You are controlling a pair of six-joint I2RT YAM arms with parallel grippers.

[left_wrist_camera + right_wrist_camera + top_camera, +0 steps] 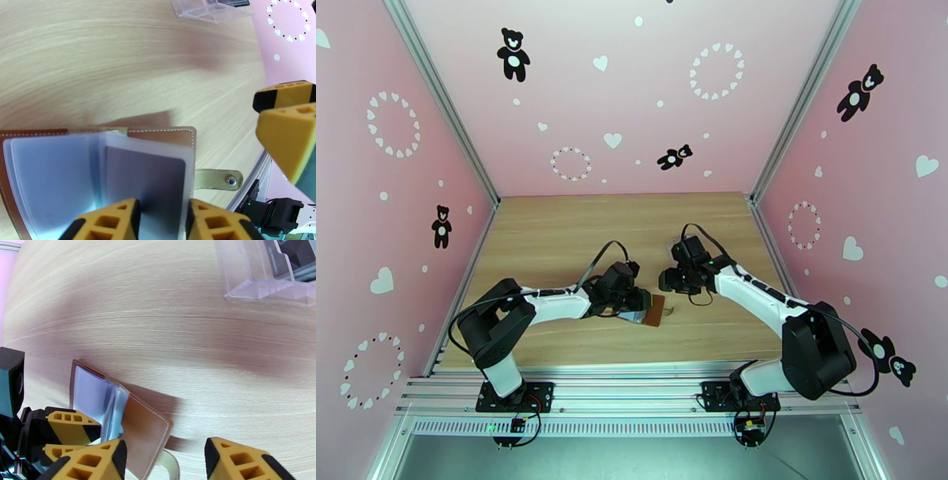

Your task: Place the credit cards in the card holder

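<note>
The desk [118, 59] is pale wood grain, smooth and matt. Just ahead of the left pincer [162, 221], with its matt yellow-and-black plastic fingers [114, 221], the card holder [166, 136] shows brown leather-look covers with pale stitching and smooth, frosted plastic pockets [51, 169]. To that pincer's right, the cream strap [209, 179] carries a shiny metal snap [229, 180]. Far ahead lies a glossy clear plastic case [209, 10].

Card holder [166, 136]: brown, pale stitching, greyish translucent pockets. Table [577, 229]: light wood grain. Walls [632, 103]: pink, white hearts, black bears. Gripper fingers [114, 221]: yellow and black.
</note>
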